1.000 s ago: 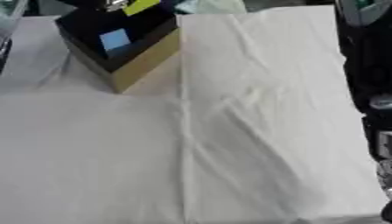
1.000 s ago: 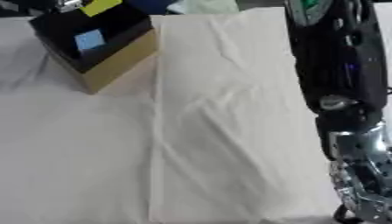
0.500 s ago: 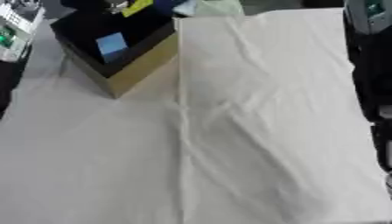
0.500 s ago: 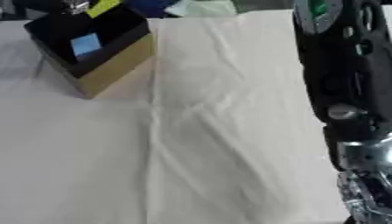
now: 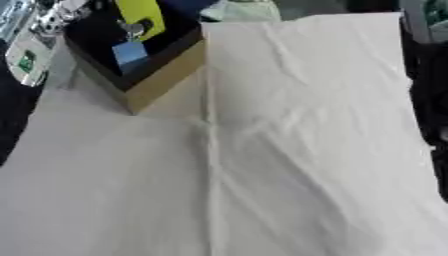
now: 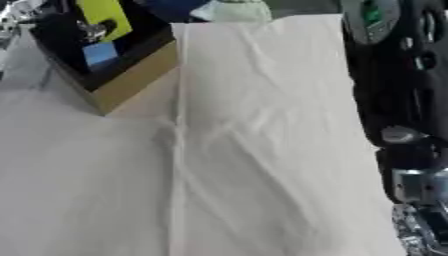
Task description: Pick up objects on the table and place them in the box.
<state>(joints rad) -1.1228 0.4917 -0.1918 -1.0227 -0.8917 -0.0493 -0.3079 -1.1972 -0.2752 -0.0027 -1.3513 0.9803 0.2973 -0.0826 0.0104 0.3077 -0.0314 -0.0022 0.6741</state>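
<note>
Right eye view is showing the right arm (image 6: pixel 398 75) running down the right edge; the left hand is at the yellow item in the box, but whether either robot hand is open, or the right one is holding anything, cannot be told. The box (image 5: pixel 140 55), already containing yellow and blue items, is sitting far left on the tabletop (image 5: pixel 297 150). No loose object is showing on the cloth; the next reach should be locating one first.

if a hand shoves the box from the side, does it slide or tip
The box looks squat with a broad base, so it would likely slide rather than tip. It sits on a wrinkled white cloth, which would probably bunch and drag with it. The yellow item sticking out may wobble.
</note>
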